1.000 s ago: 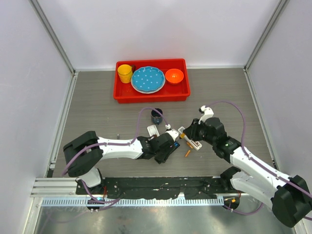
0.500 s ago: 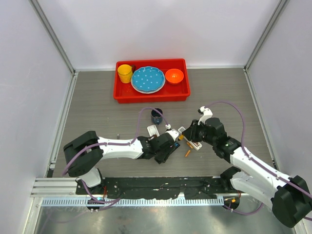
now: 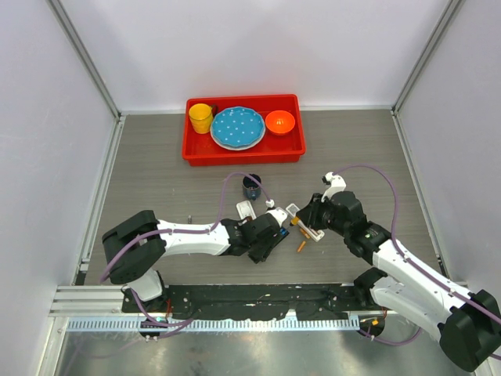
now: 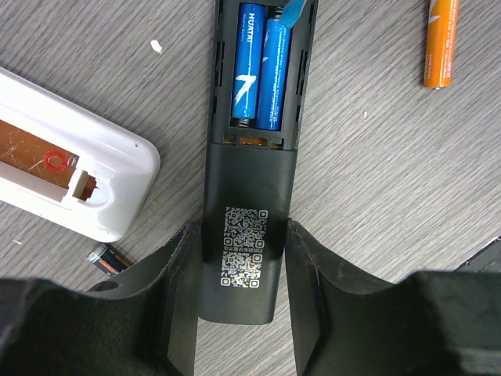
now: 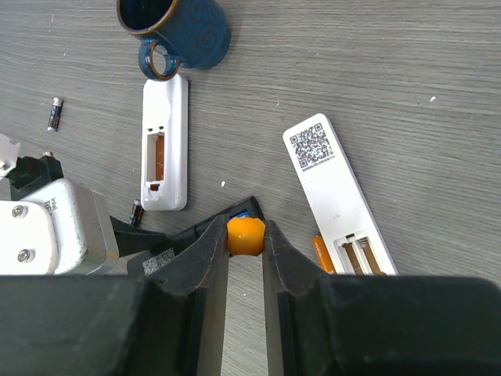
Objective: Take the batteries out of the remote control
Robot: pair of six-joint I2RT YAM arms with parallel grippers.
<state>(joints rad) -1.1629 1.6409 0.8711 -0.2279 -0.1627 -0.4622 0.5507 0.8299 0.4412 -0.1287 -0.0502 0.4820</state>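
My left gripper is shut on the tail end of a black remote control lying back-up on the table. Its compartment is uncovered, with two blue batteries side by side in it. My right gripper is shut on an orange-handled screwdriver, pointing down at the compartment's far end. A pale blue tip rests against the right-hand cell. A loose orange battery lies to the right of the remote, and a dark one to its left.
Two white remotes lie back-up with bare compartments on either side of the black one. A blue mug stands beyond them, with another dark cell on the table nearby. A red tray with dishes sits at the back.
My right wrist has shifted slightly with the screwdriver still in its grip. The left gripper and the black remote have stayed put.
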